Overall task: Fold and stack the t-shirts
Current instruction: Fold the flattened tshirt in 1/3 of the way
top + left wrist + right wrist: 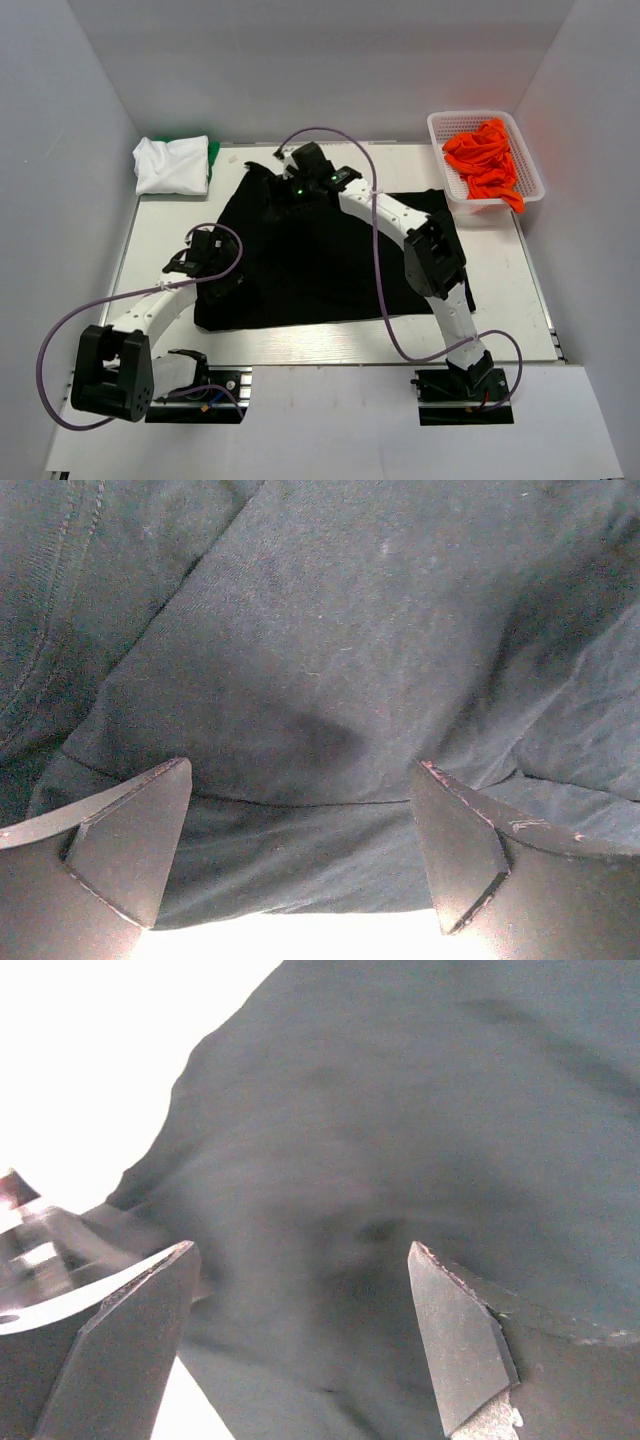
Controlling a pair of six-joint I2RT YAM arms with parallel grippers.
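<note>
While the black shirt (320, 260) lay spread flat across the middle of the bench (160, 230), both arms were reaching onto it from the near edge.

Left arm: it was slung low. From the base at the near left corner it swept up and to the right, so the left claw (205, 262) sat over the shirt's left edge. From the left wrist cam, the left claw (302, 770) was spread wide with nothing between the fingers (130, 845). Black cloth with a seam filled the view past them, and a strip of bright bench showed along the bottom.

Right arm: way more stretched out. It rose from its base at the near right, bent at an elbow over the shirt's right side, then ran its forearm back and to the left. That put the right claw (300, 175) at the shirt's far edge, near the middle. On its wrist cam the right claw (302, 1248) was also wide and gripping nothing, hanging over a rumpled bit of black shirt, with bare bench at upper left.

Other shirts: the white shirt (172, 165) was folded in the far left corner, with a sliver of green shirt (213, 155) poking out just beside it. The orange shirts (485, 160) were bunched up in a white basket (440, 125) at the far right.
</note>
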